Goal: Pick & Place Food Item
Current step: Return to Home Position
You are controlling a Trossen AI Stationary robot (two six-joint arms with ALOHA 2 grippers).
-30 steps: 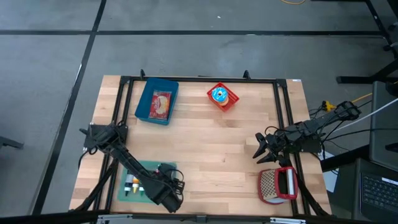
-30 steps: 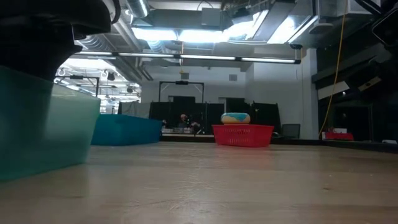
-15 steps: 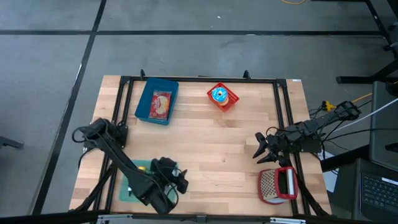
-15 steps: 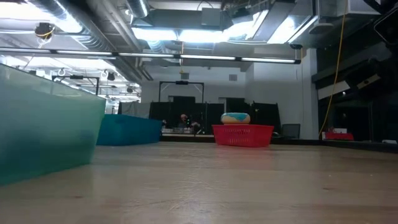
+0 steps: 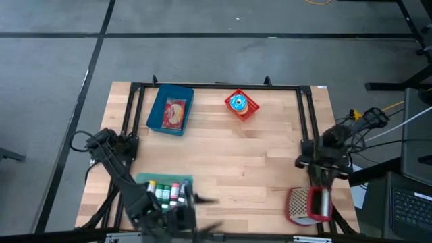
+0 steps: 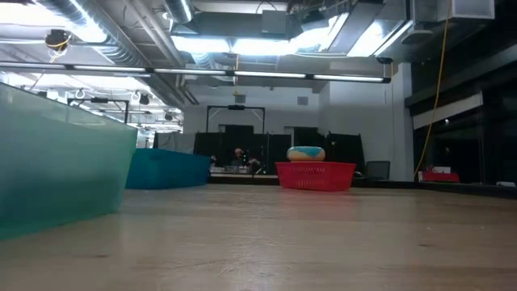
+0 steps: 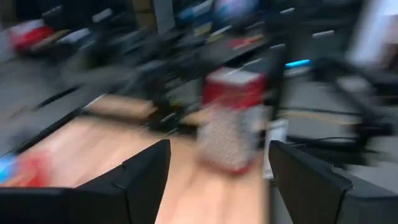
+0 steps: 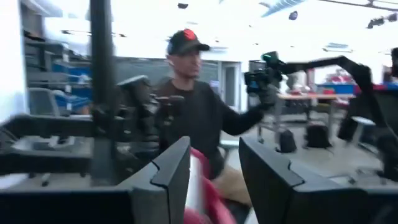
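Note:
A blue-iced donut (image 5: 237, 102) lies in a small red basket (image 5: 248, 110) at the far middle of the table; the low view shows the donut (image 6: 305, 153) above the basket's rim (image 6: 315, 174). A red food packet (image 5: 175, 112) lies in the blue bin (image 5: 154, 115). Several small colourful items (image 5: 167, 190) lie in the green bin (image 5: 145, 179) at the near left. My left gripper (image 5: 202, 214) hovers just right of the green bin, blurred, level and open (image 7: 217, 180), nothing between its fingers. My right gripper (image 5: 322, 181) hangs at the right edge, open (image 8: 214, 180) and empty.
A red-and-white box grater (image 5: 300, 206) stands at the near right corner, below my right gripper. A black frame (image 5: 216, 86) runs around the table. A person (image 8: 199, 118) stands beyond the table in the right wrist view. Bare wood (image 5: 236, 162) lies in the middle.
My left gripper has risen out of the green bin and tipped from pointing down to about level, rolling as it went; the bin's contents now show. My right gripper has lifted a little and swung from pointing at the table's left toward the near edge.

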